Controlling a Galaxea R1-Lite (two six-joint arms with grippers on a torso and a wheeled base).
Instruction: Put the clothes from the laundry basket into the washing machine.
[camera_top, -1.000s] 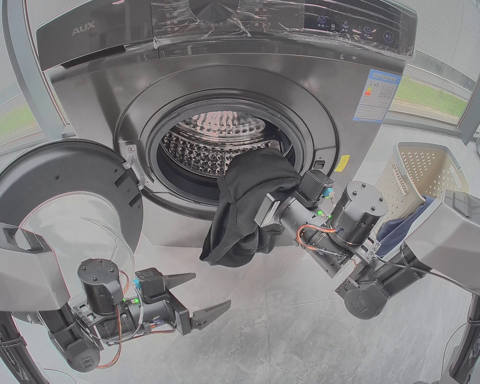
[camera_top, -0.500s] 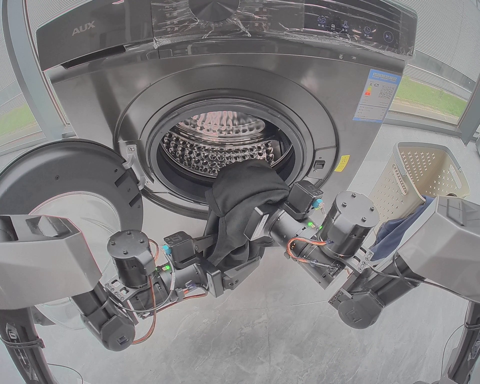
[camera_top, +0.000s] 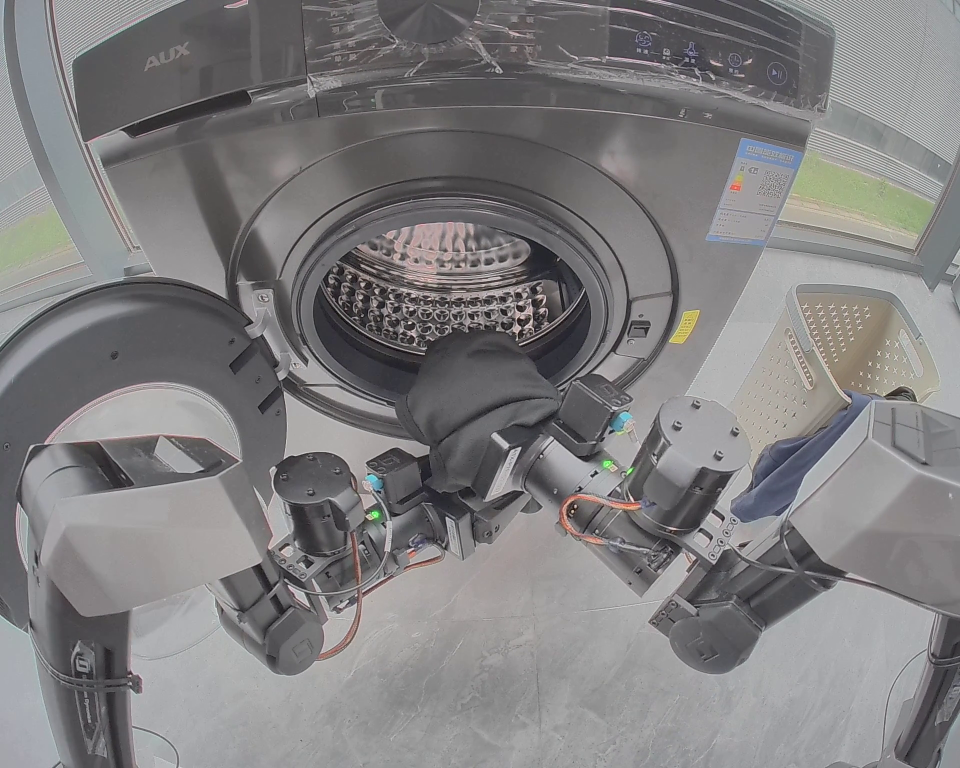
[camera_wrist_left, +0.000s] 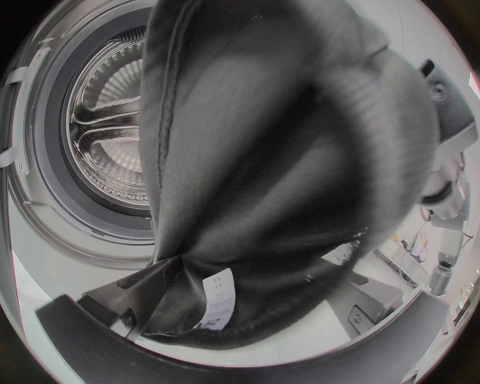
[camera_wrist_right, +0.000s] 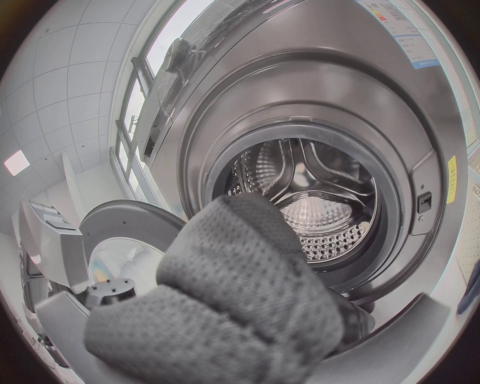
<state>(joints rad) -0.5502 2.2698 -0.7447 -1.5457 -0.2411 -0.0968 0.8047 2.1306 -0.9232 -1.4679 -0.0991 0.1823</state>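
Observation:
A black garment (camera_top: 470, 395) is bunched over the tip of my right gripper (camera_top: 485, 435), which is shut on it just in front of the lower rim of the washing machine's open drum (camera_top: 450, 290). In the right wrist view the garment (camera_wrist_right: 235, 295) covers the gripper, with the drum (camera_wrist_right: 320, 200) behind it. My left gripper (camera_top: 478, 520) sits under the bundle, open. Its fingers (camera_wrist_left: 132, 295) stand wide apart on either side of the garment's lower hem (camera_wrist_left: 250, 320). The laundry basket (camera_top: 850, 320) stands at the right with a blue garment (camera_top: 790, 465) in it.
The machine's round door (camera_top: 130, 350) is swung open to the left, close to my left arm. Grey tiled floor (camera_top: 520, 680) lies in front of the machine. Windows run behind and to both sides.
My left arm swung in from the lower left and brought its open gripper under the hanging cloth. My right gripper moved left and slightly down, and the garment now sits bunched rather than hanging long.

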